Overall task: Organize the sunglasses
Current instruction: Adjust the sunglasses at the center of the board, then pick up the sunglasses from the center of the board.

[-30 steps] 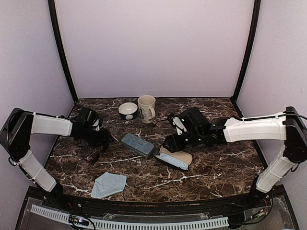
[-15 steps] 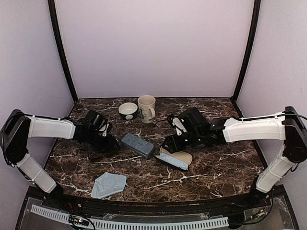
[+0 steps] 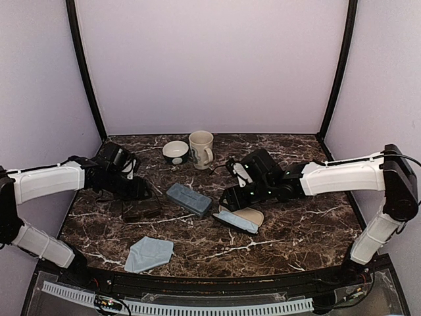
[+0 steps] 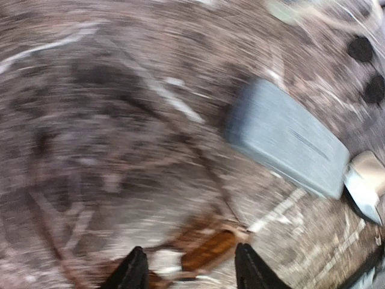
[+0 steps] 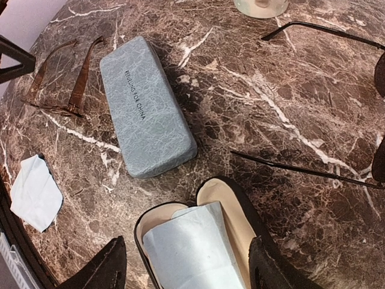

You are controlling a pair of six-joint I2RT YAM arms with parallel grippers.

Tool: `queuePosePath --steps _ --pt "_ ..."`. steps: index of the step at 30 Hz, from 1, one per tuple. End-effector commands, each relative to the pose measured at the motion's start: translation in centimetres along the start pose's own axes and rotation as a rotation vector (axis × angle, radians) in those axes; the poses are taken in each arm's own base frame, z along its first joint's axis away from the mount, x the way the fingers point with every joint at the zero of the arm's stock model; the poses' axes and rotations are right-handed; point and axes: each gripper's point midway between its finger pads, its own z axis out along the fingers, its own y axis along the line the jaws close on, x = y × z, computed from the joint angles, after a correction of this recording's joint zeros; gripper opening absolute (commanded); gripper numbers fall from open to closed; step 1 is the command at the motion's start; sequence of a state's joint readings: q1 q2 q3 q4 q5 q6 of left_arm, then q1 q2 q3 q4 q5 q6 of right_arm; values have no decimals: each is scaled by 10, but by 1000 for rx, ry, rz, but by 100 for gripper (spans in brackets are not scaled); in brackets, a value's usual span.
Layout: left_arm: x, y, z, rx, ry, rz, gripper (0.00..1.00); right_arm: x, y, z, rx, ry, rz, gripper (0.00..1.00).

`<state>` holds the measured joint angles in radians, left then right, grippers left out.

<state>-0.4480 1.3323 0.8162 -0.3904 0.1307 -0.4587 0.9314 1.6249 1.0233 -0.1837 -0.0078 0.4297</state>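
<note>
The brownish sunglasses (image 3: 141,212) lie on the marble between my left arm and the grey-blue case; they show blurred in the left wrist view (image 4: 207,250) and clearly in the right wrist view (image 5: 60,90). My left gripper (image 3: 136,189) (image 4: 192,268) hovers just behind them, open, holding nothing. The thin black wire sunglasses (image 5: 301,170) lie by my right wrist, their slim arms and dark lenses showing. My right gripper (image 3: 230,197) (image 5: 189,265) stands open above the open black oval case (image 3: 240,218) (image 5: 240,208), which holds a folded blue cloth (image 5: 192,247).
The shut grey-blue hard case (image 3: 189,199) (image 5: 147,108) (image 4: 286,135) lies mid-table. A loose blue cloth (image 3: 149,253) (image 5: 35,192) sits near the front edge. A cream mug (image 3: 201,149) and a dark bowl (image 3: 175,151) stand at the back.
My left gripper reached right and down over the brownish sunglasses, then drew back up and left, leaving them flat on the table. The right arm barely moved.
</note>
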Motion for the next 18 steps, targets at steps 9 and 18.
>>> queuePosePath --steps 9,18 --pt "-4 96 -17 -372 -33 -68 43 -13 6 2 -20 -35 -13 70" --pt "-10 107 11 -414 26 -42 35 -13 7 3 -23 -26 -29 70"
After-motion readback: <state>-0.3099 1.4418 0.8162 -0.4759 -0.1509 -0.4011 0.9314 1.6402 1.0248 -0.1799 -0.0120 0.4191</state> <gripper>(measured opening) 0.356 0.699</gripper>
